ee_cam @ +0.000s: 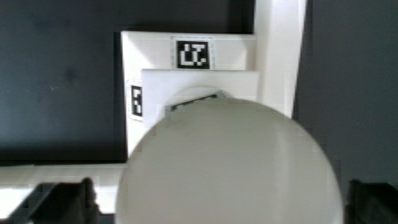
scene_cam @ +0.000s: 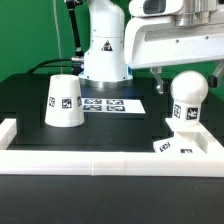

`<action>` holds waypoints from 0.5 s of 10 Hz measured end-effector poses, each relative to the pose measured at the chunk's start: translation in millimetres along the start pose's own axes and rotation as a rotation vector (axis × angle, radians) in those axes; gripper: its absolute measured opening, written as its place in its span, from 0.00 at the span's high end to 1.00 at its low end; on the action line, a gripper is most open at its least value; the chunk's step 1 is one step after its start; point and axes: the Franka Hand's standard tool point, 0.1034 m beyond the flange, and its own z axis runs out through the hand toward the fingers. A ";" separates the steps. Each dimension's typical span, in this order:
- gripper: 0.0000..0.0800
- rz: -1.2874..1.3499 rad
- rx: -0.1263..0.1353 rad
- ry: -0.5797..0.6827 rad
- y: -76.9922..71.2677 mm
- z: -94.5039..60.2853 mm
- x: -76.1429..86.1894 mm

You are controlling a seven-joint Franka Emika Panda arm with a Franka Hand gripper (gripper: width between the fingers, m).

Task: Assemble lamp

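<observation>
The round white bulb (scene_cam: 187, 97) stands upright on the flat angular base (scene_cam: 184, 140) at the exterior view's right. My gripper (scene_cam: 190, 78) is open, a finger on each side of the bulb's top, not touching it. In the wrist view the bulb (ee_cam: 222, 160) fills the middle, with my dark fingers (ee_cam: 64, 205) apart from its sides and the tagged base (ee_cam: 187, 70) beyond it. The truncated-cone shade (scene_cam: 64, 103) stands alone on the black table at the exterior view's left.
A white rail (scene_cam: 90, 164) runs along the table's front, with a side rail (scene_cam: 8, 128) at the exterior view's left. The marker board (scene_cam: 106, 103) lies in the middle. The robot pedestal (scene_cam: 105, 50) stands behind.
</observation>
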 end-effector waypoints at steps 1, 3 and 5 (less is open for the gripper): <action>0.13 -0.072 0.000 0.000 0.6 -0.1 0.0; 0.13 -0.176 -0.001 0.000 1.6 -0.2 0.1; 0.13 -0.427 -0.026 0.010 3.8 -0.9 2.6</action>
